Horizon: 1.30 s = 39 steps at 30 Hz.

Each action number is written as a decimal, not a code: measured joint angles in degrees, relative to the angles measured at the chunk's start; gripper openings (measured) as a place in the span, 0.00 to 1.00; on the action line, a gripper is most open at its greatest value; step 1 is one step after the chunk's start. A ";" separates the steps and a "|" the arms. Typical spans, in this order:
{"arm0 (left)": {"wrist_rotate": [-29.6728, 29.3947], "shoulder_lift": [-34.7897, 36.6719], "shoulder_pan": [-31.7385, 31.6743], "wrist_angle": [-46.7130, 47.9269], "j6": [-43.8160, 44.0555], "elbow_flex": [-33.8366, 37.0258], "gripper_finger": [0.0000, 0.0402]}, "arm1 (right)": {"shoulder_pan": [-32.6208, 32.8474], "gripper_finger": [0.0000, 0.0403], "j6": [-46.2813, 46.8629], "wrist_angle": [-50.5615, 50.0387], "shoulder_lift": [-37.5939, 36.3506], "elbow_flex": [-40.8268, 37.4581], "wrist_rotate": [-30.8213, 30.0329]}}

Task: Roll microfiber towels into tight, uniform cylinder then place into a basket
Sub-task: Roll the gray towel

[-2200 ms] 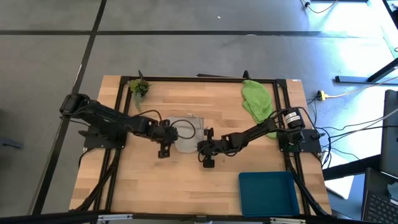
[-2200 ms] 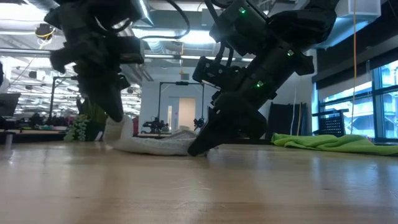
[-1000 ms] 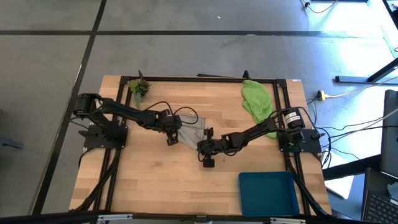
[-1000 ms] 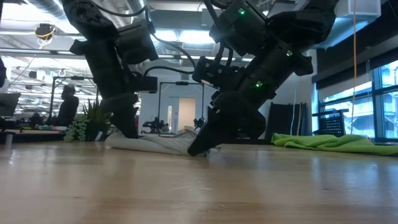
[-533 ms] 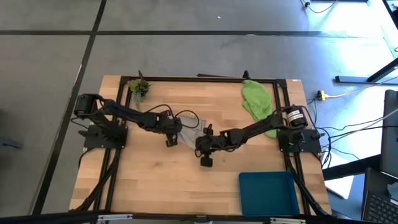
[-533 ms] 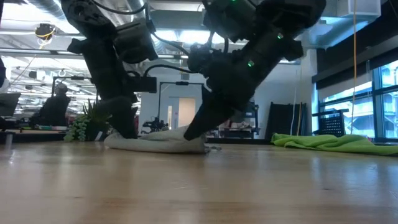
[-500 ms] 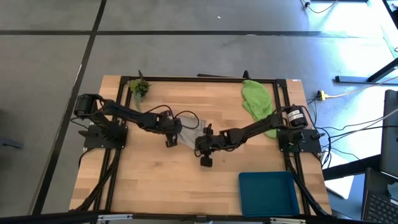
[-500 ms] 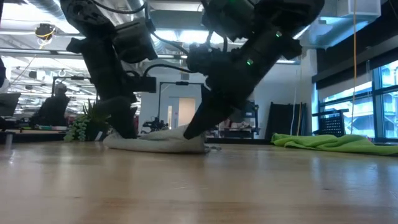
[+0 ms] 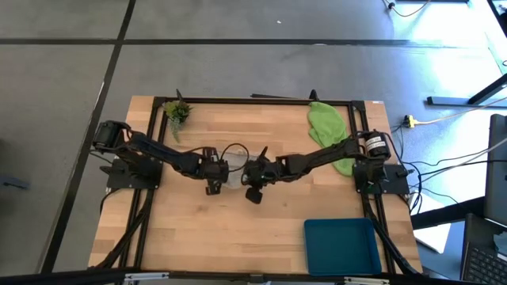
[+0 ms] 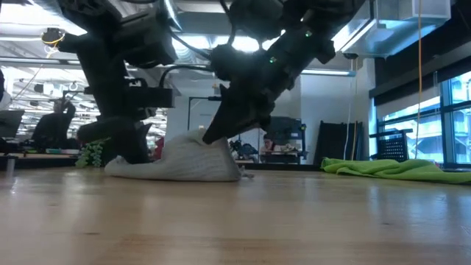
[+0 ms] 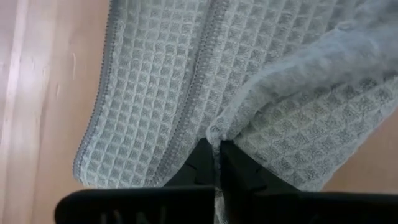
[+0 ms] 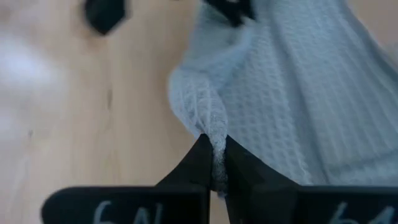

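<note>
We now have the two grippers drawn close at mid-table, much as they were a second ago, so the grey-white towel (image 9: 231,169) is bunched up between them rather than lying flat. The left gripper (image 9: 212,176) and right gripper (image 9: 250,180) each pinch an edge of it. It shows no clear long axis now. The lime green towel (image 9: 326,129) and the basket (image 9: 340,245) wait.
</note>
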<state>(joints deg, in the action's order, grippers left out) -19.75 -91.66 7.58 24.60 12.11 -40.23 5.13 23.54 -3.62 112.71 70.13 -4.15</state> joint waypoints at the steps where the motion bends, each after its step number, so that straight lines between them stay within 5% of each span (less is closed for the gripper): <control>1: -0.12 0.00 0.30 0.21 0.26 0.00 0.00 | -0.35 0.05 0.72 -0.77 0.00 0.02 -0.04; 22: -0.61 0.18 1.24 0.44 -0.69 0.04 0.00 | -4.99 0.05 0.36 -4.17 4.03 -0.20 -5.26; 32: 1.83 6.84 3.60 3.17 -0.02 0.66 0.00 | -5.03 0.05 0.05 -4.82 4.13 -0.17 -5.28; 39: -2.15 8.51 6.28 6.53 4.39 0.54 0.00 | -5.03 0.05 -0.02 -5.19 4.13 -0.17 -5.31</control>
<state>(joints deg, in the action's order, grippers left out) -21.90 -83.14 13.85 31.13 16.49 -39.68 0.10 23.53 -8.81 116.84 69.95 -9.45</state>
